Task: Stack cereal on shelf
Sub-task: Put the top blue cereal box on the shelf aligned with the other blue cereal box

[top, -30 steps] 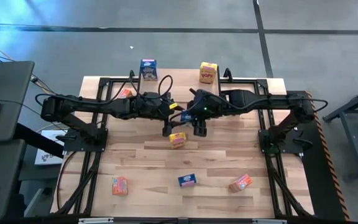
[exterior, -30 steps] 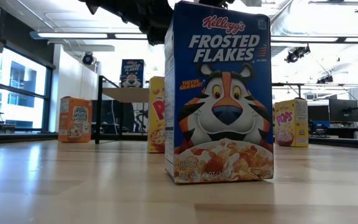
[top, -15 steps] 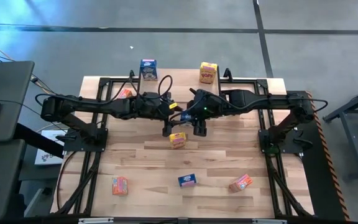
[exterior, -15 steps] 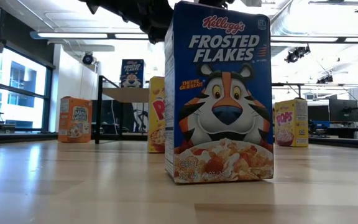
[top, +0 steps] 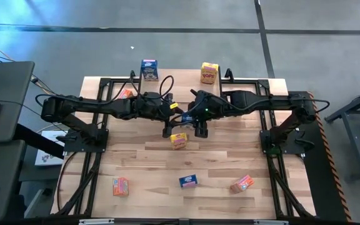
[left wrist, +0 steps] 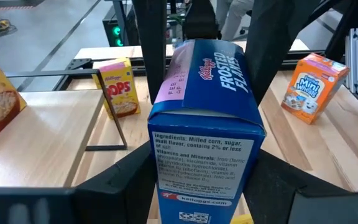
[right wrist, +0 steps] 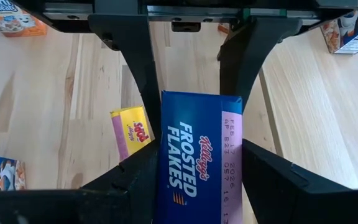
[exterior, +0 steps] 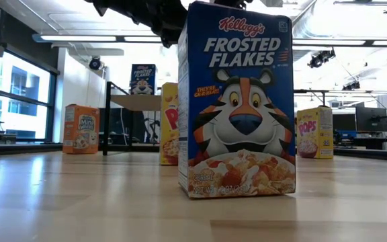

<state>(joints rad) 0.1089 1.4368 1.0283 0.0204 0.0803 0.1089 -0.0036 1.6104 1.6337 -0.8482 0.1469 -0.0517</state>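
A blue Frosted Flakes cereal box (top: 186, 117) hangs in the air over the middle of the table, between both arms. My left gripper (top: 177, 117) comes at it from the table's left and my right gripper (top: 194, 117) from the right; both are shut on it. Its printed top flap (right wrist: 194, 155) faces up. Another blue box (top: 149, 69) stands on the shelf (exterior: 136, 101) at the far side. A yellow Pops box (top: 209, 72) stands near the far edge. A yellow box (top: 179, 140) stands on the table below the grippers. My left gripper (left wrist: 207, 165) pinches the blue box at its end with the ingredients panel (left wrist: 204, 155), one finger on each broad face. The fingers lie level, coming from the table's left. The box is lifted clear, top flap up. My right gripper (right wrist: 197, 180) pinches the opposite end of the same box (right wrist: 197, 186) between its two fingers, one on each broad face. It comes slanting down from the table's right. The box hangs clear above the tabletop.
On the near part of the table stand a blue box (top: 188, 181), an orange box (top: 120, 186) to the left and a tilted orange box (top: 242, 184) to the right. Another orange box (top: 125, 94) shows partly under the left arm. Black frame rails (top: 92, 181) run along both sides.
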